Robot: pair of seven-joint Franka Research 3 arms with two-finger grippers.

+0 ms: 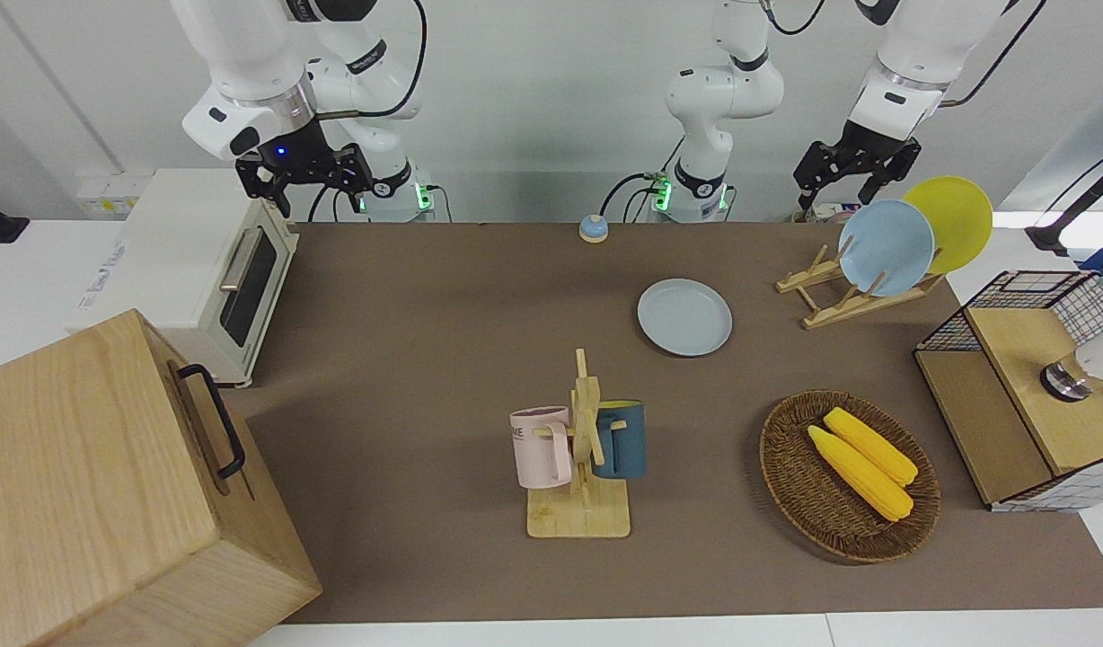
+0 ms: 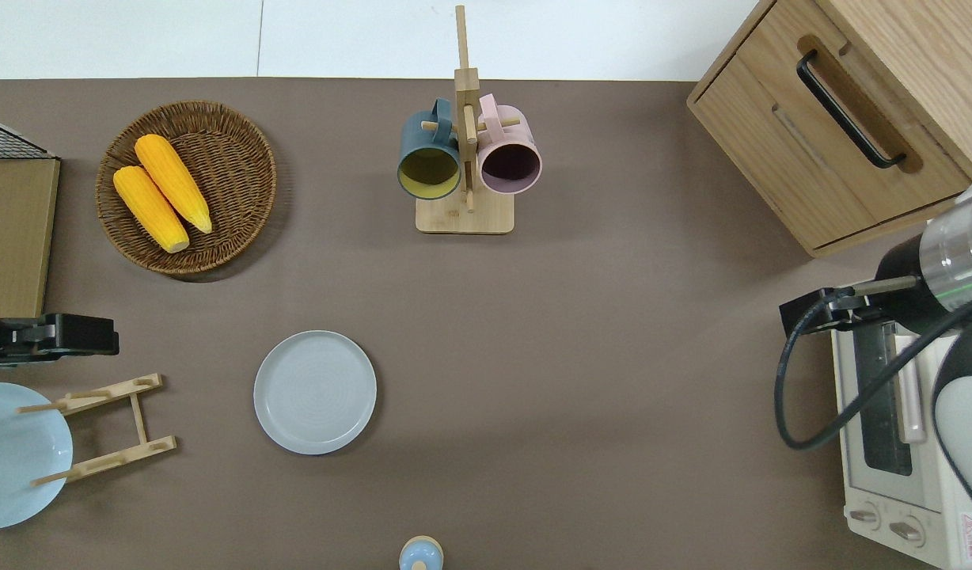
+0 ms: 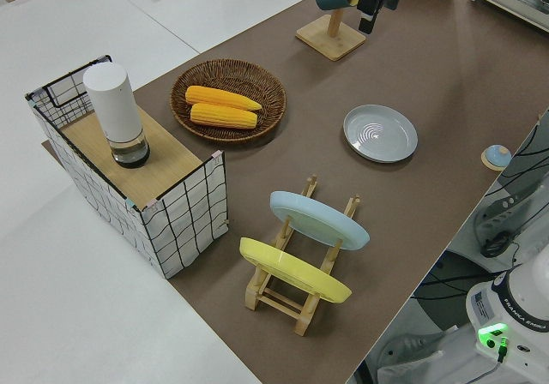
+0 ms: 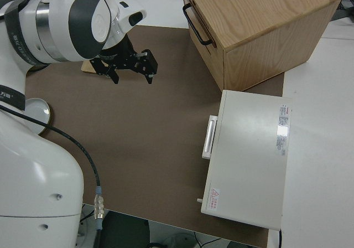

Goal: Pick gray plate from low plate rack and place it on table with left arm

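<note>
- Gray plate (image 2: pixel 315 392) lies flat on your table (image 2: pixel 613 332), beside the rack (image 2: pixel 110 427), on the left arm's side.
- Your left gripper (image 1: pixel 852 171) hangs spread and empty, up over the table's edge near the rack.
- Right arm: parked.

Left end effector (image 1: pixel 852 173) raised, fingers apart, empty; right arm parked.

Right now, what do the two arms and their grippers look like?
Both arms are glossy white jointed tubes with dark round joint caps and black cables looped alongside. The left gripper is black with two fingers. The right gripper is also black, under a silver wrist ring, with a small blue light above it. Green lights glow at both bases.
</note>
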